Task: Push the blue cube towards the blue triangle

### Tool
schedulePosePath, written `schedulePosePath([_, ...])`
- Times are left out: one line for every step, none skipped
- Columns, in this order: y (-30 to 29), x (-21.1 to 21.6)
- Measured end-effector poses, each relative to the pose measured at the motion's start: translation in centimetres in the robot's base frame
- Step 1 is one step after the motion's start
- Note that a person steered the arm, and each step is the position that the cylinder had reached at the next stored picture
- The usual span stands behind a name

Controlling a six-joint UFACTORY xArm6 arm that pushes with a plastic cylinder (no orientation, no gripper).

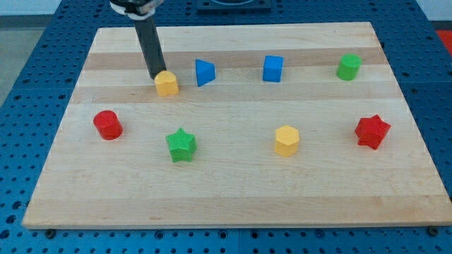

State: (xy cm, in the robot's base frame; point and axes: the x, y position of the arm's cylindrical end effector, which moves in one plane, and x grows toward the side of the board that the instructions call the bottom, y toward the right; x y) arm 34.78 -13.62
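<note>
The blue cube (272,68) sits on the wooden board toward the view's top, right of centre. The blue triangle (204,72) lies to its left, with a gap of bare wood between them. My tip (155,77) is at the view's upper left, touching or just beside the upper left edge of a small yellow block (167,83). The tip is left of the blue triangle and far left of the blue cube. The dark rod runs up out of the view's top.
A green cylinder-like block (348,67) sits at the top right. A red star (372,131), a yellow hexagon (287,140), a green star (181,144) and a red cylinder (108,124) lie in a row lower down. The wooden board (233,204) rests on a blue perforated table.
</note>
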Motion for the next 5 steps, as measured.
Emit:
schedulePosePath([2.6, 0.1])
schedulePosePath([2.3, 0.1])
schedulePosePath([-4.3, -1.2])
schedulePosePath([-2.4, -8.1])
schedulePosePath([5.5, -13.3])
